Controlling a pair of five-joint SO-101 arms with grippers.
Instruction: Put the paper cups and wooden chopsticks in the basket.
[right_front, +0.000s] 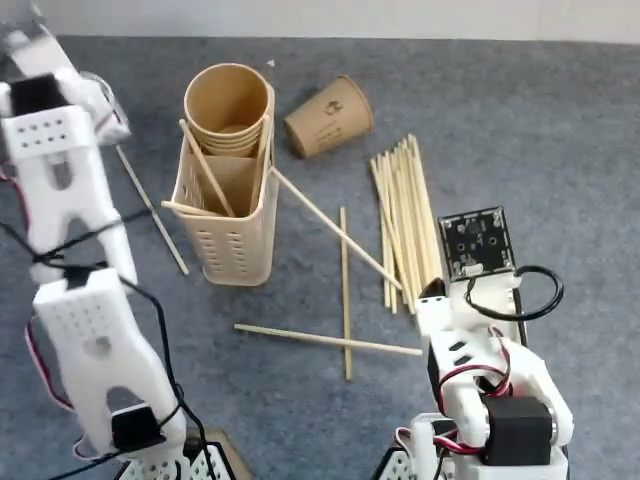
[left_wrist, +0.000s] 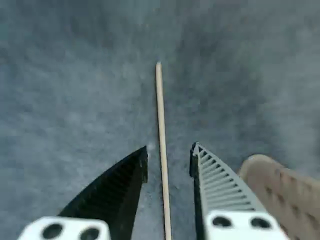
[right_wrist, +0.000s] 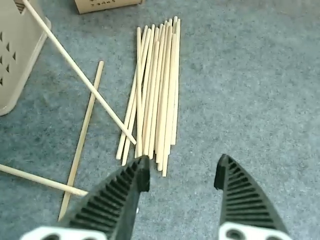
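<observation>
Left gripper (left_wrist: 168, 160) near left side of basket (right_front: 235, 250), jaws narrowly parted, straddling single chopstick (left_wrist: 161, 115) flat on carpet (left_wrist: 75, 100), not clamped. Right gripper (right_wrist: 180, 172) well right of basket, jaws wide, nothing held, over end of chopstick bundle (right_wrist: 155, 90). Stacked paper cups (right_front: 228, 105) in basket with few sticks (right_front: 205, 168). Tipped cup (right_front: 328, 117) on its side just right of basket. Loose chopsticks (right_front: 345, 290) scattered right of basket
</observation>
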